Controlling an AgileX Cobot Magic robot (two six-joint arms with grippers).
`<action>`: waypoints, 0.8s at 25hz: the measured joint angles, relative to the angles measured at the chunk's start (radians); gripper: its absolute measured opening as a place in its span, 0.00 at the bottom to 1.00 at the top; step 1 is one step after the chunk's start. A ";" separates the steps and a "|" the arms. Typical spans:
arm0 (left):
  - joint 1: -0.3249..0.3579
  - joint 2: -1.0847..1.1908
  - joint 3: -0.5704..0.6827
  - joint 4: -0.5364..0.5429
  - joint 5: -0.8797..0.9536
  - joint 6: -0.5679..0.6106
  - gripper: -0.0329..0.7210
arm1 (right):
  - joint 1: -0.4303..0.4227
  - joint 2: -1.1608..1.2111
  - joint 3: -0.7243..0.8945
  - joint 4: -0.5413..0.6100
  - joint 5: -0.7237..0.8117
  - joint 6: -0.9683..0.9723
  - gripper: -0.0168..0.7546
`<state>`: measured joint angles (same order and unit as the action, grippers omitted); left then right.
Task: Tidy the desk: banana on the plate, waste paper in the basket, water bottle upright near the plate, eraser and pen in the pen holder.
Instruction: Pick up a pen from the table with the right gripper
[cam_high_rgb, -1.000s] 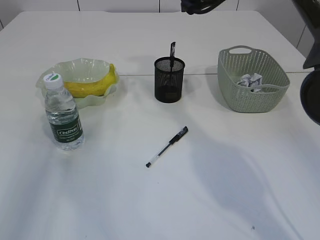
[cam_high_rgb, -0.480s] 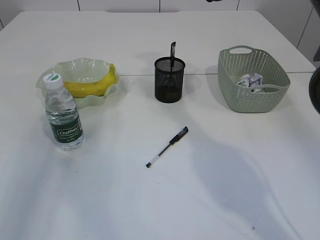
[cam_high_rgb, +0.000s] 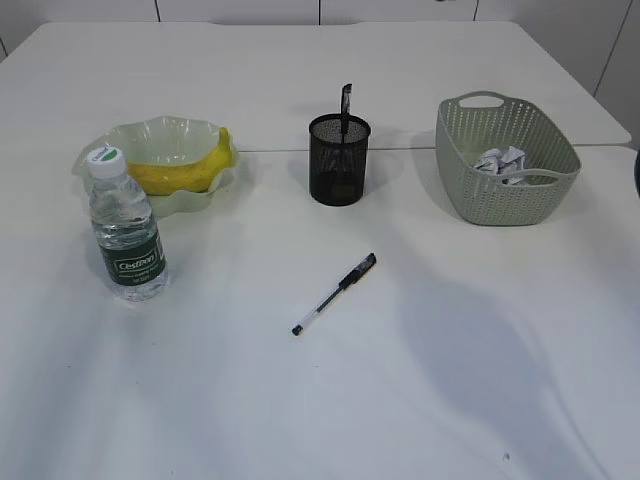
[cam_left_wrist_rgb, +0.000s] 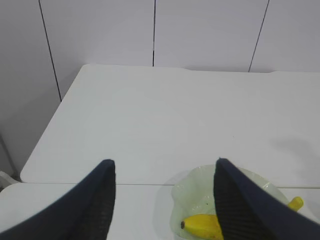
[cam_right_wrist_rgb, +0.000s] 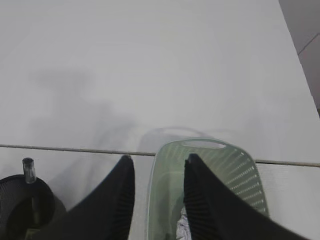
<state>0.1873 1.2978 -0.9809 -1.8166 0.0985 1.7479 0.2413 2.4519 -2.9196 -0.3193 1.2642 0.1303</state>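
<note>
A banana (cam_high_rgb: 180, 172) lies on the pale green plate (cam_high_rgb: 165, 135) at the left. A water bottle (cam_high_rgb: 125, 228) stands upright in front of the plate. A black mesh pen holder (cam_high_rgb: 339, 160) holds one black pen (cam_high_rgb: 345, 103). Another black pen (cam_high_rgb: 336, 292) lies flat on the table in front of the holder. Crumpled waste paper (cam_high_rgb: 499, 161) lies in the green basket (cam_high_rgb: 505, 160) at the right. No eraser shows. My left gripper (cam_left_wrist_rgb: 162, 167) is open and empty, high above the plate (cam_left_wrist_rgb: 200, 200) and banana (cam_left_wrist_rgb: 202, 226). My right gripper (cam_right_wrist_rgb: 157, 162) is open and empty, high above the basket (cam_right_wrist_rgb: 210, 170).
The white table has a seam across it behind the holder. Its far edge meets a white panelled wall. In the right wrist view the pen holder (cam_right_wrist_rgb: 22, 200) sits at the lower left.
The dark arm parts at the top and right edges of the exterior view have mostly withdrawn out of the frame. The objects on the table have not moved.
</note>
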 joint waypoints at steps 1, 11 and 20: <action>0.000 0.000 0.000 0.000 0.000 0.000 0.62 | -0.004 0.000 0.000 0.004 0.002 0.008 0.36; 0.000 0.000 0.000 0.000 0.000 0.000 0.62 | -0.010 0.000 0.027 0.149 0.004 0.023 0.38; 0.000 0.000 0.000 0.000 0.000 0.000 0.62 | -0.010 -0.057 0.201 0.204 0.004 0.025 0.36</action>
<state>0.1873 1.2978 -0.9809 -1.8166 0.0985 1.7479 0.2309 2.3944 -2.7191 -0.1149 1.2680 0.1550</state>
